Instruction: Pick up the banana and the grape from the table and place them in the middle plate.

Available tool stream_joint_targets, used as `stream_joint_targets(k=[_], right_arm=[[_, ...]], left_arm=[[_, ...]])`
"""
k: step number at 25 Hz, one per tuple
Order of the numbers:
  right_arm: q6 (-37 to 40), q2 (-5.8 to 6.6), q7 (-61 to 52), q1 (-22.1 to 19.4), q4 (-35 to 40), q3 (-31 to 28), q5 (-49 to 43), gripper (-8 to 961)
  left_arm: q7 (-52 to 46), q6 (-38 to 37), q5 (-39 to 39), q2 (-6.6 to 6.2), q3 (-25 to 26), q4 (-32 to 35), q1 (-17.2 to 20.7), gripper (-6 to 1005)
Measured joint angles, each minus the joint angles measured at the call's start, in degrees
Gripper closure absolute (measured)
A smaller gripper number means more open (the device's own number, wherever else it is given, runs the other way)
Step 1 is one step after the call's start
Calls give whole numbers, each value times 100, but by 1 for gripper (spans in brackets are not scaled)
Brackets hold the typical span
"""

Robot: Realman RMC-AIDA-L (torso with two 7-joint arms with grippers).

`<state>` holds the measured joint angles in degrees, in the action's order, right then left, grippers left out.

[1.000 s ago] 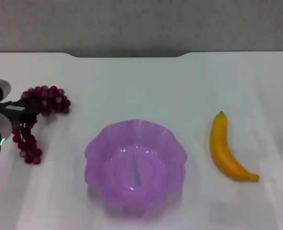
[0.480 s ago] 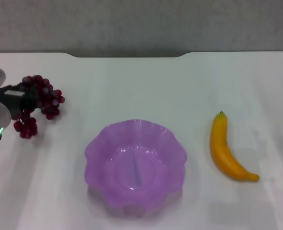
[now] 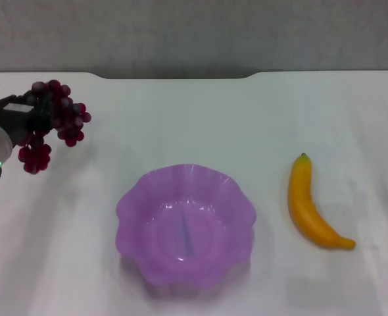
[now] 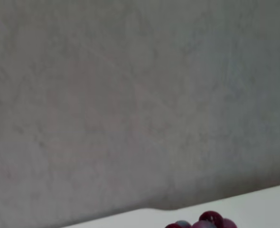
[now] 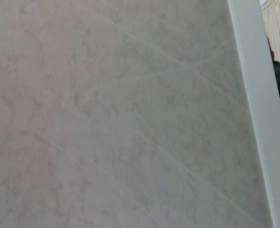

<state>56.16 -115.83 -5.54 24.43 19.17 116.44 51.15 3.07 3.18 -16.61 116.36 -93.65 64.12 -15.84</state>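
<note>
Status: left gripper [image 3: 41,113] clamped on the bunch of small dark red-purple grapes [image 3: 54,122], far left, bunch hanging free above the white tabletop [image 3: 181,118] — lifted, not yet over the translucent purple scalloped-rim plastic plate [image 3: 185,224]. Plate sits centre-near, nothing in it. Smooth yellow curved banana [image 3: 310,205] w/ dark tip lies on the table right of the plate, apart from it, untouched. Right gripper not visible, its wrist cam shows only wall. Est. progress: 1st pick done, 0 of 2 placed — grape drop + whole banana cycle left
</note>
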Motion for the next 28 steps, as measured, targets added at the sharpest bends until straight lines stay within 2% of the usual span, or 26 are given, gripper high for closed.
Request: stream_joint_targets(k=[5, 7, 9, 10, 16, 19, 28], right_arm=[[0, 0, 0, -34, -2, 0, -2, 70], [0, 1, 0, -45, -6, 0, 0, 70], [0, 4, 0, -48, -10, 0, 0, 70], [0, 6, 0, -49, -11, 0, 0, 70], [-16, 8, 0, -61, -23, -4, 1, 70], [-4, 9, 0, -114, -28, -25, 6, 69], [1, 9, 0, -142, -27, -28, 9, 69]], left_arm=[[-10, 268, -1, -9, -160, 906, 438, 750], [-10, 327, -1, -9, -165, 1035, 495, 751], [-11, 484, -65, -17, -216, 1530, 767, 752], [-11, 484, -65, -17, -216, 1530, 767, 752], [58, 581, -169, -85, -550, 2504, 1374, 754], [137, 487, -175, -174, -914, 2865, 1638, 755], [213, 161, -309, -514, -1957, 3383, 1994, 759]])
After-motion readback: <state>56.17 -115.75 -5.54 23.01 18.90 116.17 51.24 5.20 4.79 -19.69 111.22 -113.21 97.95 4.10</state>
